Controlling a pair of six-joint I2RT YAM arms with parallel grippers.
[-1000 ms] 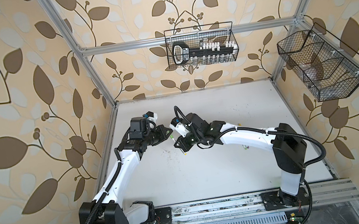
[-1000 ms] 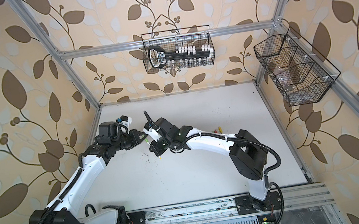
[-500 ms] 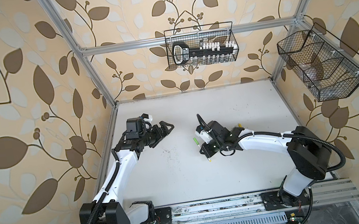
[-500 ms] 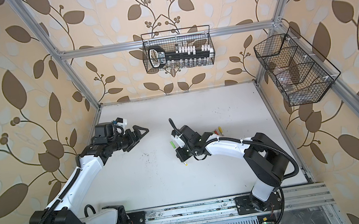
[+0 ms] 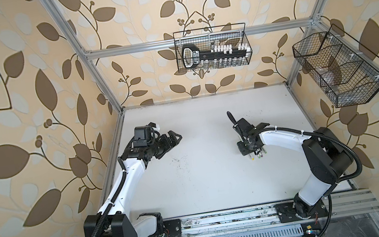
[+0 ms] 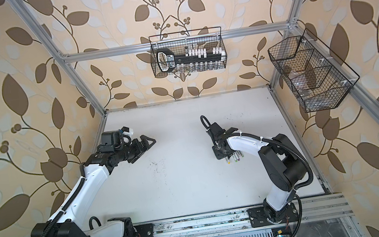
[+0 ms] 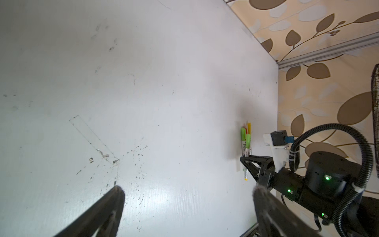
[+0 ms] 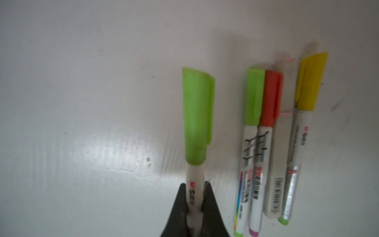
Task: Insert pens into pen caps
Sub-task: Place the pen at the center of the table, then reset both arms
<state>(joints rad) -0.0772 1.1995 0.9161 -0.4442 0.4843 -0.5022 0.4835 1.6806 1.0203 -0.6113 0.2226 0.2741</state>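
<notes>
Right wrist view: right gripper (image 8: 195, 185) clamps a green-capped pen (image 8: 193, 173)

Its two black fingers (image 8: 179, 199) are shut tight on the white barrel from both sides. The light green cap (image 8: 198, 115) sits pushed onto the pen's far end. I cannot tell whether the held pen touches the table (image 8: 82, 102).

Beside it, across a bare strip of white surface, three more pens (image 8: 258, 174) and a white pen-like thing lie roughly parallel to the held one. The pens wear a green cap (image 8: 254, 96), a red cap (image 8: 271, 98) and a yellow cap (image 8: 310, 82). The green-capped and red-capped ones touch along their length, and the yellow-capped one lies slightly apart from them.

In both top views the pens (image 5: 257, 156) (image 6: 235, 159) show only as small coloured ends under the right wrist, toward the right side of the table.

The left gripper (image 7: 187, 195) is spread as wide as it goes, with nothing between its fingers. It is raised over the left part of the table, well apart from the pens, and its tips point across toward them.
</notes>
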